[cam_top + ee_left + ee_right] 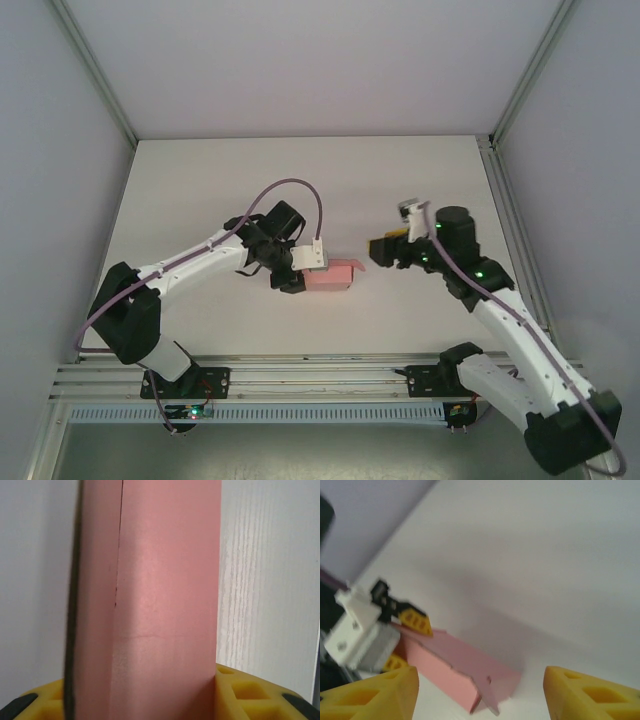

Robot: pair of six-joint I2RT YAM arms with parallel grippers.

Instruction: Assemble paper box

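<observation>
The paper box (333, 275) is a small pink rectangular box held above the table's middle, with a loose end flap (359, 265) sticking out on its right. My left gripper (293, 272) is shut on the box's left end. In the left wrist view the pink box (160, 605) stands wedged between the yellow fingers (245, 695). My right gripper (374, 250) hovers just right of the flap, open and holding nothing. From the right wrist, the box (455, 662) lies ahead between the spread yellow fingers (380, 695), its flap (487, 695) hanging open.
The white table (300, 180) is bounded by grey walls and aluminium frame posts (95, 70). A rail (300, 375) runs along the near edge by the arm bases. The left arm's purple cable (290, 185) loops above its wrist.
</observation>
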